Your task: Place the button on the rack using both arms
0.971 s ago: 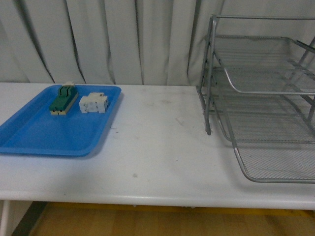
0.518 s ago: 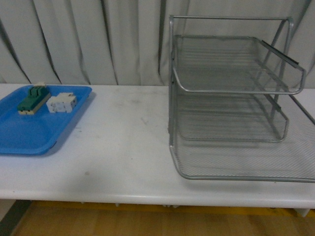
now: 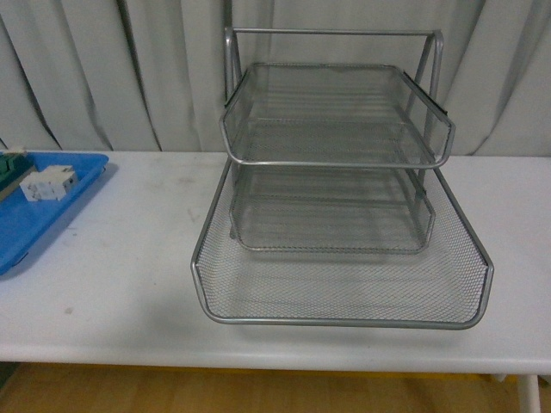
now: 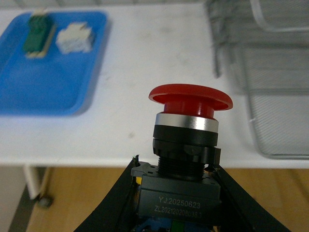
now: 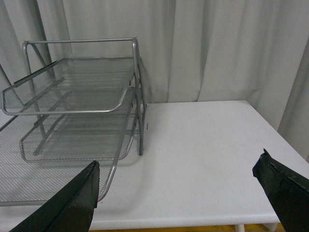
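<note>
At far left a flat blue plastic tray [image 3: 34, 215] with a raised lip carried a white blocky component [image 3: 47, 182] and a green one [image 3: 10, 163] cut off by the frame edge. To its right lay the smooth, lightly scuffed white desk [image 3: 129, 284]. The left end effector [image 4: 176, 193] pinched the button [image 4: 189, 99] by its dark, boxy body, glossy red mushroom cap upward over a silver ring and ribbed black collar. This held it in the air near the desk's front edge, between tray and rack and touching neither (the front view showed no arm and no button). Further right stood the rack [image 3: 336, 163], three tiers of fine silver wire mesh in a tubular frame, all looking bare, the lowest tray reaching forward. At far right, the right end effector [image 5: 178, 164] was spread wide with nothing between its black fingers. The step in hand seemed to be the carry. Next would likely be a pass to the right arm or a gentle lowering onto a tier, set flat so the top-heavy, rounded cap does not tip it over.
</note>
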Available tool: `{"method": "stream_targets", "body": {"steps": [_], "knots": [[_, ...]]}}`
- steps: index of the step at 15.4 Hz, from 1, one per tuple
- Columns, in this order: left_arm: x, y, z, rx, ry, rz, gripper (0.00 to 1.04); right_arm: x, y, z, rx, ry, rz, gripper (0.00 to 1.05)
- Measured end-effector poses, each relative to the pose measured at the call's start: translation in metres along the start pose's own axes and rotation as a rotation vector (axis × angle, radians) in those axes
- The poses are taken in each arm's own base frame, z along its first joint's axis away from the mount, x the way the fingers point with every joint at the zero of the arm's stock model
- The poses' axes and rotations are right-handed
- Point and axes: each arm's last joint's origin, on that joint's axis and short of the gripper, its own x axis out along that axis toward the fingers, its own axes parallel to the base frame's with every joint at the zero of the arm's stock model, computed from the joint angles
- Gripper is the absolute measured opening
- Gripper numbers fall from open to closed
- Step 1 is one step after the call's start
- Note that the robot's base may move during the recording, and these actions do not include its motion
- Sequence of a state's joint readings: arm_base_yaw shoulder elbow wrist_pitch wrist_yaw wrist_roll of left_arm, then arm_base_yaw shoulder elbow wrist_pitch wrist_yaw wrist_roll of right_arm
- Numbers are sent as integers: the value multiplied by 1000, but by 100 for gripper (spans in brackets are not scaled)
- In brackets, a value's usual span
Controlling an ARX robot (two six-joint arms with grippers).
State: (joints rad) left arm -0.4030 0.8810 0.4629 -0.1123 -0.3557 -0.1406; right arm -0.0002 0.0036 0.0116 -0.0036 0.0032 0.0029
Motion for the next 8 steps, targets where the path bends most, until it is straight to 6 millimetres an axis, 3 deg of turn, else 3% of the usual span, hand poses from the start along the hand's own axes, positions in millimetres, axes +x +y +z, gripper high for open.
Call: {"method": "stream_targets", "body": {"steps": [2, 4, 8], "knots": [[20, -26, 13, 106, -59, -182, 37, 0, 0, 0, 0, 0, 1, 98], [54, -64, 25, 237, -59, -335, 37, 0, 0, 0, 0, 0, 1, 98], [111, -133, 30, 466, -15, -500, 37, 0, 0, 0, 0, 0, 1, 98]]}}
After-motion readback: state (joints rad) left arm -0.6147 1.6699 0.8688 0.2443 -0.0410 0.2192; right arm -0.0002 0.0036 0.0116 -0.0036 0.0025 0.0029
